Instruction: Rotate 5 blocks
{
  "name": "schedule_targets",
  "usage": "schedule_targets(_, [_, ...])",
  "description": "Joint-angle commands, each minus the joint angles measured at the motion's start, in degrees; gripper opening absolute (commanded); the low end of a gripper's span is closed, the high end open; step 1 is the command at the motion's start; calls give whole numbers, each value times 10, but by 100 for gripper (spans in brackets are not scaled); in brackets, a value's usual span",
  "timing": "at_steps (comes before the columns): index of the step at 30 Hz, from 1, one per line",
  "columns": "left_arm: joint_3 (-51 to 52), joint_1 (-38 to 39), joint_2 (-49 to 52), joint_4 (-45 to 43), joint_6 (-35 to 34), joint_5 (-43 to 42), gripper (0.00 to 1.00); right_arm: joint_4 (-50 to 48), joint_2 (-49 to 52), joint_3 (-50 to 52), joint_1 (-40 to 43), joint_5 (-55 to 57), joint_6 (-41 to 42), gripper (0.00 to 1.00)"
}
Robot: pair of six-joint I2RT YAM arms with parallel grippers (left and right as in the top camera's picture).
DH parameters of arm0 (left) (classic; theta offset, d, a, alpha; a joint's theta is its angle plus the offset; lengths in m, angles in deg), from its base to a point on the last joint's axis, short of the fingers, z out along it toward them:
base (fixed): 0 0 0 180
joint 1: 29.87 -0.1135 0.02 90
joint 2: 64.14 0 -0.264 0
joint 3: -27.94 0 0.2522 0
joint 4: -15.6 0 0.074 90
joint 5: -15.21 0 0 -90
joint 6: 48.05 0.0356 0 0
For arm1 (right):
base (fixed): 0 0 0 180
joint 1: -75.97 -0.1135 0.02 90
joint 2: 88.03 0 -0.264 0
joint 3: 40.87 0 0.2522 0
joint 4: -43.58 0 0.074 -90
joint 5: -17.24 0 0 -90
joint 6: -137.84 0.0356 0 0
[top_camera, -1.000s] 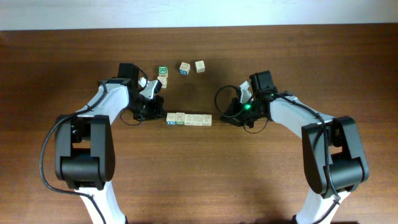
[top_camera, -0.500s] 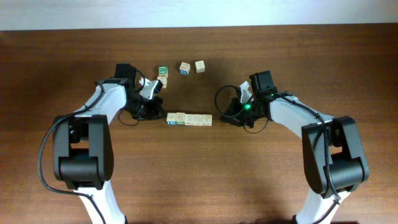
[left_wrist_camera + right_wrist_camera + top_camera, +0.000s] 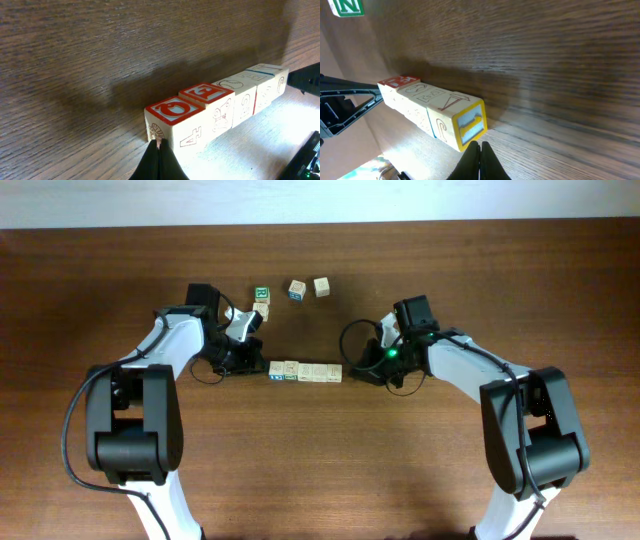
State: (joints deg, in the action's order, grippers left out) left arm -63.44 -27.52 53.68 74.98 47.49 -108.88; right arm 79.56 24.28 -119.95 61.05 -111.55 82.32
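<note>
Currently: left hand and right hand closed, empty, tips at opposite ends of pale wooden alphabet-cube row on brown wooden table.

Five blocks are sitting in one row, four other cubes are lying apart, two arms are reaching.

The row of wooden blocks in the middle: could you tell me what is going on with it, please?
The row of wooden alphabet blocks lies on the table, with a robot arm at each end. The left arm's fingers are shut and sit at the row's red-lettered end. The right arm's fingers, also shut, point at the yellow-framed end. Neither holds a block. A few loose blocks lie farther back.
</note>
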Motion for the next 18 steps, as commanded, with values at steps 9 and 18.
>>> schedule_targets(9, [-10,2,6,1,-1,-7,0,-5,6,6,-24,22,21,4])
schedule_targets(18, [-10,2,6,1,-1,-7,0,-7,7,6,-31,50,46,4])
